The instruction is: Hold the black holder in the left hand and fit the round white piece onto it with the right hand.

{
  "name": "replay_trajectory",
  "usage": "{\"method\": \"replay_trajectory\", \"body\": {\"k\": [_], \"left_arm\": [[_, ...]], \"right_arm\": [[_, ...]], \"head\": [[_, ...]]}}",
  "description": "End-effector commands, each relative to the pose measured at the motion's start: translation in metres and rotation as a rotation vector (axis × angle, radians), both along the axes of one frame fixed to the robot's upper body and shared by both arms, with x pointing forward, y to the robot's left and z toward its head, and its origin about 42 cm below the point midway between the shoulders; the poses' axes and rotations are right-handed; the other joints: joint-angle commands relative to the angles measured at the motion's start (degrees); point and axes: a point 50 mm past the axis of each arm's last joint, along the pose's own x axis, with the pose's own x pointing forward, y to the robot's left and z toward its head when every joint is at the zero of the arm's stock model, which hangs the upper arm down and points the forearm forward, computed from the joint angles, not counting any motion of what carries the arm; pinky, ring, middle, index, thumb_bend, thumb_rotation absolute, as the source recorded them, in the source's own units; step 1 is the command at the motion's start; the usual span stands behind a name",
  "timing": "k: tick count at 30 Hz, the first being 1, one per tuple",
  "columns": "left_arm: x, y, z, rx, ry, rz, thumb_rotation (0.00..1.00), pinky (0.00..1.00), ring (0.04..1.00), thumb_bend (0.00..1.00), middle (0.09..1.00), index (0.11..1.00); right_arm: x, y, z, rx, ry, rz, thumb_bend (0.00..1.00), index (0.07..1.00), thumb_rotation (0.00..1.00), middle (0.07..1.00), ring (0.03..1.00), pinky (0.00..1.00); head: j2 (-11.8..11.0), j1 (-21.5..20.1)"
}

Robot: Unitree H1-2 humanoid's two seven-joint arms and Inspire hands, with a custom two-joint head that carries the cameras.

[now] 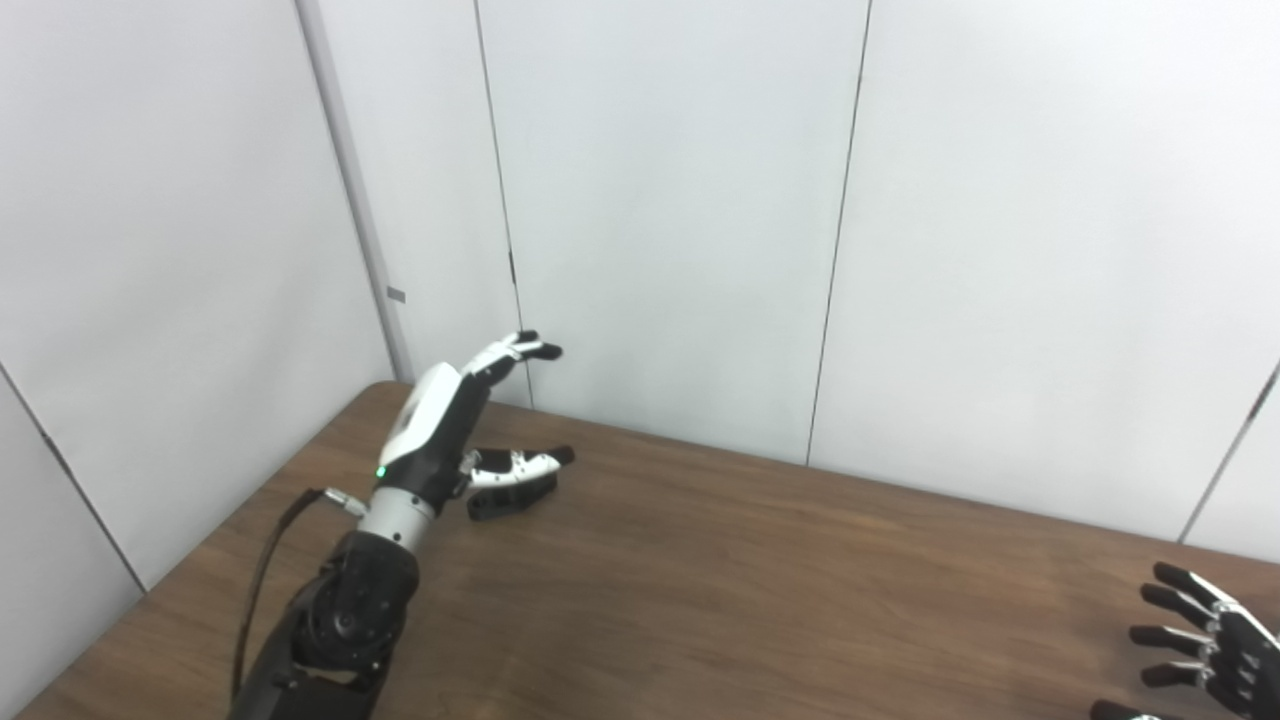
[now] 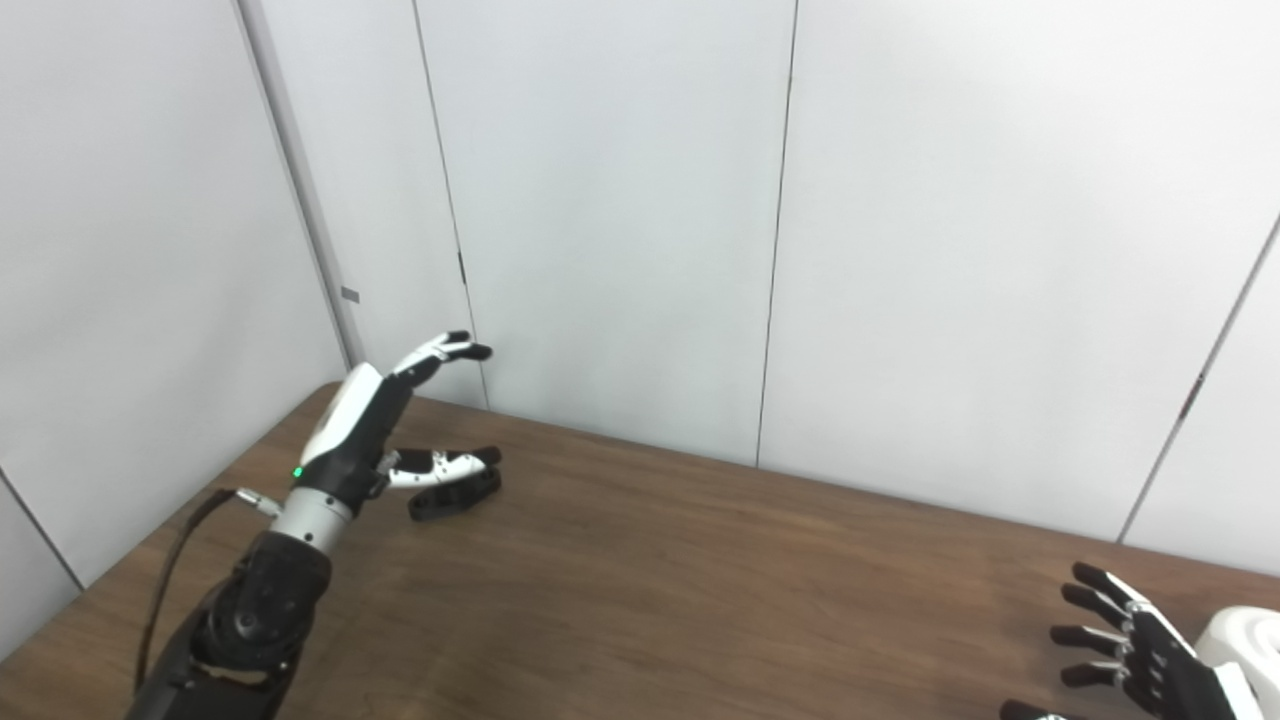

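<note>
**Left hand poised over the holder, nothing grasped yet**

On the brown wood-grain surface (image 1: 760,590), the small black plastic holder (image 1: 512,497) lies flat in the left-middle of the frame, near the far edge by the pale wall panels (image 1: 660,200). The black-and-white left hand (image 1: 445,420) stands just above and beside it, fingers (image 1: 520,349) spread wide and thumb stretched out right over the holder; it grips nothing, and whether the thumb touches the holder cannot be told.

At the lower right corner the right hand (image 2: 1140,650) is also spread, its dark fingers apart and empty. Just beside it, at the right edge of the right eye view, sits the round white piece (image 2: 1245,640), partly cut off by the frame and out of sight in the left eye view.

The step in hand looks like the first one: taking up the holder. The next move likely calls for the left hand to drop lower and close around the holder, then lift it clear, while the right hand turns toward the white piece to pick it up.
</note>
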Motion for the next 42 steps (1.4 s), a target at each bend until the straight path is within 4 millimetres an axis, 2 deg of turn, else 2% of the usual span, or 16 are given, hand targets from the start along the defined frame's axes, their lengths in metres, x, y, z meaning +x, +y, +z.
{"method": "replay_trajectory", "body": {"k": [1, 8, 12, 14, 16, 18, 22, 26, 35, 42], "left_arm": [[0.003, 0.015, 0.021, 0.065, -0.079, 0.052, 0.05, 0.87, 0.933, 0.71, 0.937, 0.808], [0.003, 0.036, 0.014, 0.123, -0.038, 0.173, 0.11, 0.88, 0.988, 0.75, 0.977, 0.827], [0.005, 0.047, 0.003, 0.163, -0.03, 0.271, 0.2, 0.86, 0.999, 0.85, 1.0, 0.934], [0.006, 0.05, -0.002, 0.17, -0.014, 0.313, 0.24, 0.87, 1.0, 0.9, 1.0, 0.952], [0.008, 0.052, -0.005, 0.184, 0.009, 0.339, 0.28, 0.95, 1.0, 0.93, 1.0, 0.934], [0.009, 0.055, -0.007, 0.192, 0.037, 0.352, 0.31, 0.99, 1.0, 0.96, 1.0, 0.904], [0.013, 0.059, -0.014, 0.214, 0.108, 0.362, 0.37, 0.96, 1.0, 1.0, 1.0, 0.823], [0.017, 0.064, -0.021, 0.22, 0.2, 0.397, 0.43, 1.0, 1.0, 1.0, 1.0, 0.78], [0.022, 0.072, -0.041, 0.225, 0.316, 0.427, 0.53, 1.0, 1.0, 1.0, 1.0, 0.78], [0.028, 0.078, -0.06, 0.263, 0.388, 0.457, 0.52, 1.0, 1.0, 1.0, 1.0, 0.779]], "right_arm": [[0.006, -0.003, 0.022, -0.007, -0.085, 0.01, 0.77, 0.837, 0.05, 0.816, 0.697, 0.54], [0.007, -0.005, 0.023, 0.001, -0.08, 0.01, 0.78, 0.829, 0.08, 0.808, 0.69, 0.53], [0.006, -0.006, 0.024, -0.007, -0.078, 0.007, 0.79, 0.826, 0.1, 0.808, 0.691, 0.53], [0.006, -0.006, 0.025, -0.014, -0.08, 0.005, 0.79, 0.825, 0.11, 0.804, 0.682, 0.53], [0.006, -0.006, 0.026, -0.017, -0.083, 0.006, 0.78, 0.824, 0.11, 0.8, 0.676, 0.52], [0.006, -0.006, 0.027, -0.018, -0.089, 0.011, 0.77, 0.826, 0.09, 0.799, 0.675, 0.52], [0.006, -0.007, 0.027, -0.02, -0.086, 0.01, 0.77, 0.826, 0.1, 0.802, 0.667, 0.52], [0.005, -0.007, 0.028, -0.028, -0.077, 0.0, 0.78, 0.819, 0.11, 0.8, 0.661, 0.5], [0.006, -0.012, 0.03, -0.035, -0.083, -0.003, 0.8, 0.806, 0.14, 0.793, 0.655, 0.49], [0.005, -0.014, 0.032, -0.039, -0.086, -0.002, 0.81, 0.805, 0.15, 0.79, 0.658, 0.49]], "head": [[-0.06, 0.03], [0.61, 0.48], [0.85, 0.58], [1.0, 0.6], [1.19, 0.52], [1.44, 0.36], [1.7, 0.24], [1.78, 0.14], [2.04, -0.19], [2.27, -0.5]]}}
